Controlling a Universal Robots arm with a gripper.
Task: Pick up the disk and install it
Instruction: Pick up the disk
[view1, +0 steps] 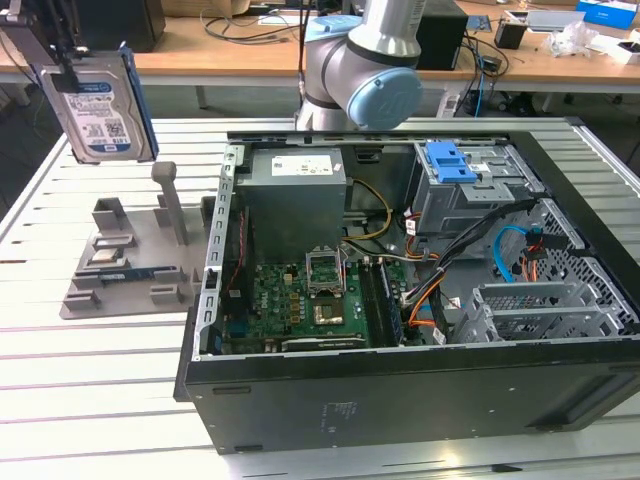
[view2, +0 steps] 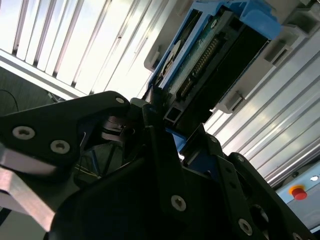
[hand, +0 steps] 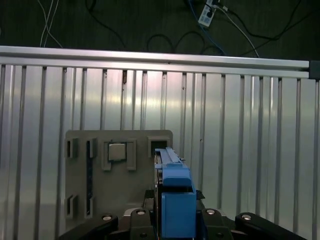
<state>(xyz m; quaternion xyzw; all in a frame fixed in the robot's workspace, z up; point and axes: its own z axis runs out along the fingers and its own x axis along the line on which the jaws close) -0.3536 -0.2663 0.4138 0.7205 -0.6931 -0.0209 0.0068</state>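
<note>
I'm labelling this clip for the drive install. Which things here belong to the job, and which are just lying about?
Job:
- the disk, held aloft by the gripper
- open computer case
- probably its drive cage

Lying about:
- grey parts tray
- power-supply box
- clutter on the back desks

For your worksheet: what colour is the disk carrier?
Blue: see the disk carrier in the first wrist view.
</note>
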